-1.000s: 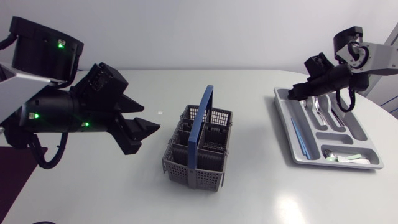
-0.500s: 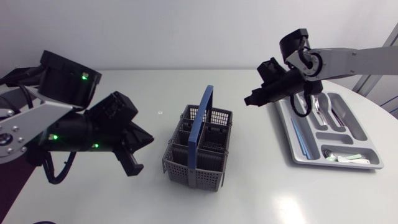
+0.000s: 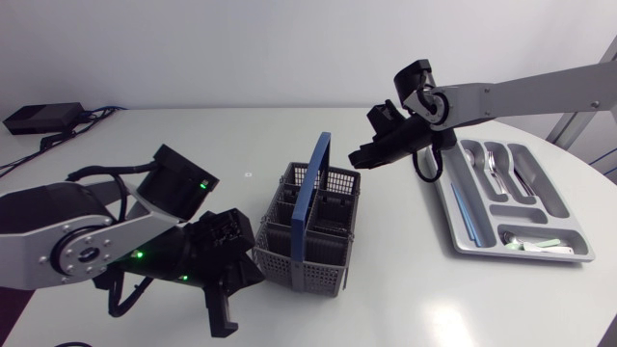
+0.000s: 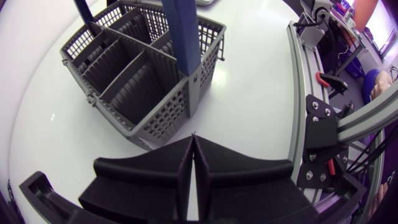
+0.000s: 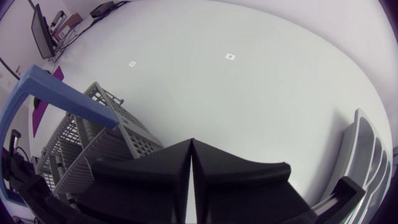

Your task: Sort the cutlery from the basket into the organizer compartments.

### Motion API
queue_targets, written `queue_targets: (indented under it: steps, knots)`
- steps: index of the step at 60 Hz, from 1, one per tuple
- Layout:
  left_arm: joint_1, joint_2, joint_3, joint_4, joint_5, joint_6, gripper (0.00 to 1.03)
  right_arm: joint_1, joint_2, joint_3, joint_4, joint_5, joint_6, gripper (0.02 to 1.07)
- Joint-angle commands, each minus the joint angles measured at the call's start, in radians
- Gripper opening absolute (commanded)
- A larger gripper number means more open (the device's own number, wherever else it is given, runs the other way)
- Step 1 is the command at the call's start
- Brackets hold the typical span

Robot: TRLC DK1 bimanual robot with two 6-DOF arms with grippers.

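Right claw (image 3: 357, 158), pressed together and holding nothing, has swung left off the tray (image 3: 453, 207) to just far-right of the basket (image 3: 289, 265). Left claw (image 3: 222, 316), also pressed together, has dropped near-left of it. The basket looks empty and the cutlery (image 3: 496, 170) lies in the tray, so sorting is probably finished.

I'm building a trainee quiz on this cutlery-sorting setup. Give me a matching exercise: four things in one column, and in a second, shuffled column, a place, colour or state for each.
Things
1. basket handle
2. left gripper
3. right gripper
4. fork

Descriptions
A. shut, above the table between basket and organizer
B. blue
C. lying in an organizer compartment
D. shut, on the basket's side away from the organizer

Pairs: 1-B, 2-D, 3-A, 4-C
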Motion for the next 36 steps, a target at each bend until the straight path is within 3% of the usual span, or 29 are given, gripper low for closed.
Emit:
queue_targets:
  steps: [1, 15, 36]
  knots:
    - [0.022, 0.063, -0.021, 0.047, 0.013, 0.022, 0.03, 0.013, 0.027, 0.016, -0.025, -0.023, 0.030, 0.08]
    - [0.139, 0.172, -0.017, 0.200, 0.013, 0.027, 0.03, 0.021, -0.025, -0.053, -0.064, -0.075, 0.024, 0.08]
    - [0.325, 0.184, -0.003, 0.260, 0.018, 0.096, 0.03, 0.049, -0.197, -0.249, -0.101, -0.086, 0.021, 0.08]
